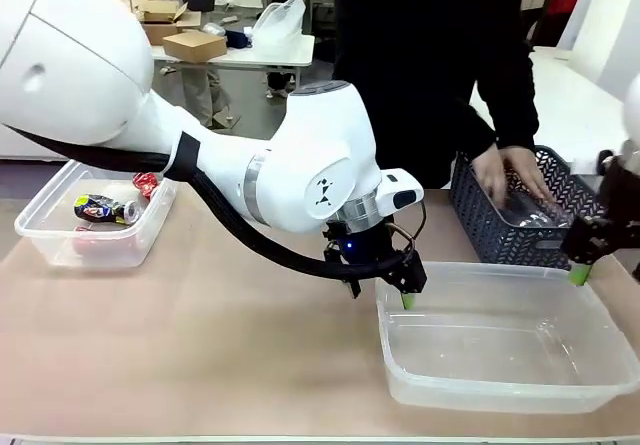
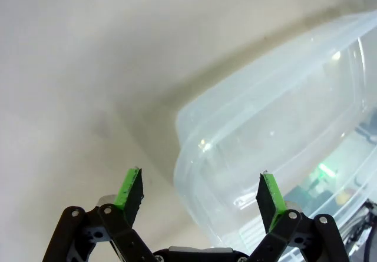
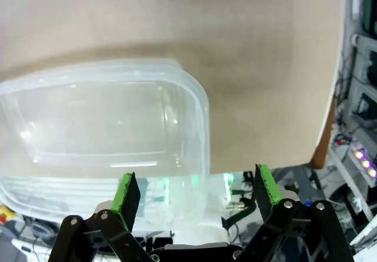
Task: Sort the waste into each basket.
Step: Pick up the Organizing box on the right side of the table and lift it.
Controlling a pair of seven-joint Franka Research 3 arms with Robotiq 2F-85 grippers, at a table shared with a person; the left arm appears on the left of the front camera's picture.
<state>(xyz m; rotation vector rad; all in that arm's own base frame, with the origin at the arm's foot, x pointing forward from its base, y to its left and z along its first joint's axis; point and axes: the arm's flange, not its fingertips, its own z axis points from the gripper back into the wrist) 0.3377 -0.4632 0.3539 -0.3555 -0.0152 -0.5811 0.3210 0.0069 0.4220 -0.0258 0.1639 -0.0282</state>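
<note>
A large clear basket [image 1: 500, 365] stands empty at the front right. My left gripper [image 1: 382, 293] hangs open over its far-left corner, and in the left wrist view the left gripper [image 2: 200, 194] straddles the rim of that basket [image 2: 283, 126] with nothing held. My right gripper [image 1: 605, 265] is open at the basket's far-right edge, and the right gripper [image 3: 197, 191] spans the corner of the basket [image 3: 106, 120]. A smaller clear basket [image 1: 40, 235] at the left holds a blue-printed can [image 1: 100, 208] and a red can [image 1: 147, 182].
A dark mesh crate [image 1: 490, 225] stands behind the large basket. The person's hands [image 1: 510, 175] rest in it on a clear bottle [image 1: 535, 213]. The bare tan table [image 1: 230, 345] lies between the two baskets. My left arm's big white links cross the picture's left and middle.
</note>
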